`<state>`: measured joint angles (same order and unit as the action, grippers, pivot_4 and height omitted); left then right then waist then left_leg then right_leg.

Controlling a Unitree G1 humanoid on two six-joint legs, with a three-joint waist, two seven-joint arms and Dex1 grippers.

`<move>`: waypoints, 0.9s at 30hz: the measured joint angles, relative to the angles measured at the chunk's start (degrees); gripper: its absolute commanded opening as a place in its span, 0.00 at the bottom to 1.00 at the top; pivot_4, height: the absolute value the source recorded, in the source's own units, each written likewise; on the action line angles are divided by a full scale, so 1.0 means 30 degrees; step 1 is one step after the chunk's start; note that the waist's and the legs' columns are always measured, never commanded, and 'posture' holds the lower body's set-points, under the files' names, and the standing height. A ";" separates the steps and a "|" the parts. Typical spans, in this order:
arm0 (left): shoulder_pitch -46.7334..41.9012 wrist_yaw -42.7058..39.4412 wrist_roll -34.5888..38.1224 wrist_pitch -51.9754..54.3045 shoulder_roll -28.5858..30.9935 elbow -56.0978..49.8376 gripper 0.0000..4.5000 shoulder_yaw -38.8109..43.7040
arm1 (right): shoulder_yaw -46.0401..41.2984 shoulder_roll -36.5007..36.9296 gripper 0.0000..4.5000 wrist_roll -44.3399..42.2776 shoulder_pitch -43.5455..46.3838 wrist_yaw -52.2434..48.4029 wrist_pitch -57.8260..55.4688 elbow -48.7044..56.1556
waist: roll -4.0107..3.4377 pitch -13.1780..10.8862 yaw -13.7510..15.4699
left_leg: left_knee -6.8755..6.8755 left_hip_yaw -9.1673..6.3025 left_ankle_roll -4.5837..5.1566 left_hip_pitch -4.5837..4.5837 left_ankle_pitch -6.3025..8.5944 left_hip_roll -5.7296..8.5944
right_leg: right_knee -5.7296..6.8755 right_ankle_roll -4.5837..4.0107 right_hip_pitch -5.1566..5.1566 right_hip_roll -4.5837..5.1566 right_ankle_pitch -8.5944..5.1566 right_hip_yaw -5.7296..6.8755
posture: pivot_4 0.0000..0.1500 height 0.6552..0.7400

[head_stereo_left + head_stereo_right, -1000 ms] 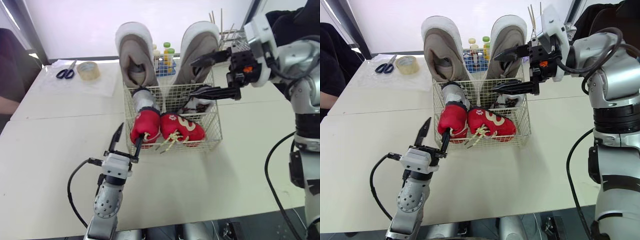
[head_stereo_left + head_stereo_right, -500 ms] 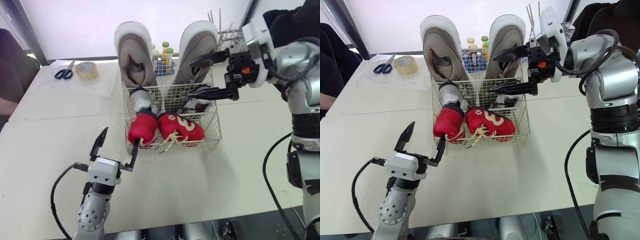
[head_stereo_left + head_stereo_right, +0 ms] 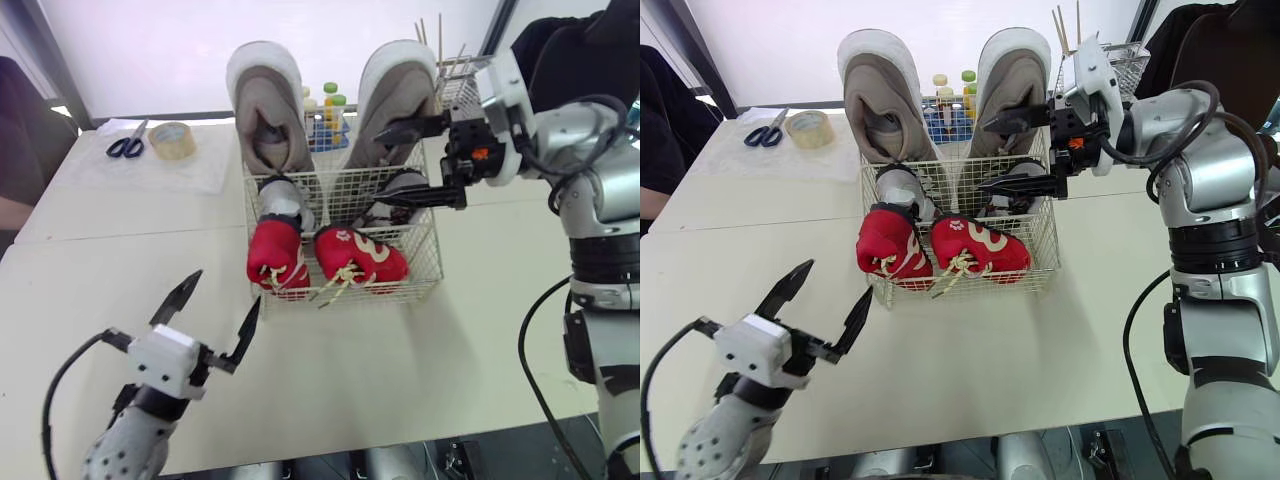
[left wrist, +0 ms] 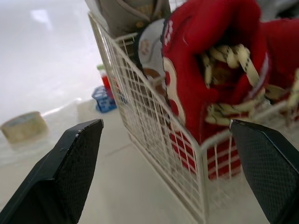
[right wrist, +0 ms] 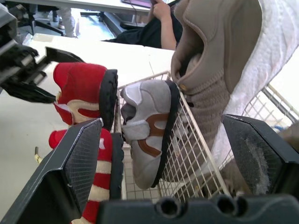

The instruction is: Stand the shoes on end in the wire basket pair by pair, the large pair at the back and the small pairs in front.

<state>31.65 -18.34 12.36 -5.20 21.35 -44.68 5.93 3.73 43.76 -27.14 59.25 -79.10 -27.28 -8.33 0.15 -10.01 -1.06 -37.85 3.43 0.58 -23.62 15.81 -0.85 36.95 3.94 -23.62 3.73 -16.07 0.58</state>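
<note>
The wire basket (image 3: 428,268) stands mid-table. Two large beige shoes (image 3: 265,100) (image 3: 400,85) stand on end at its back. In front of them are small grey-and-white shoes (image 3: 283,200) (image 5: 149,126), and a red pair (image 3: 277,255) (image 3: 362,258) fills the front row, laces hanging through the wire. My left gripper (image 3: 222,298) is open and empty over the table, near the basket's front left corner. Seen in its wrist view, the left red shoe (image 4: 205,70) sits behind the mesh. My right gripper (image 3: 380,166) is open at the basket's right rear, its fingers spanning the right large shoe's lower part.
Scissors (image 3: 128,146) and a tape roll (image 3: 176,139) lie on paper at the far left. Small bottles (image 3: 332,108) stand behind the basket, and a wire rack with sticks (image 3: 462,78) is at the back right. A person's arm (image 3: 20,205) is at the left edge.
My left gripper has drawn back from the left red shoe toward the table's front left, opening wider. My right gripper has shifted slightly left and down at the basket's rear.
</note>
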 measured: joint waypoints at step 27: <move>-0.7843 -1.1544 1.2552 1.2872 1.4336 0.6150 1.00 1.1015 | -0.3996 0.5174 1.00 -0.1102 -0.6727 0.0776 -0.2214 0.3477 | -0.0088 -0.0085 -0.0067 | 0.0080 0.0058 -0.0043 0.0006 -0.0025 0.0001 | 0.0001 0.0000 -0.0052 0.0024 0.0000 0.0022 | 1.00 1.00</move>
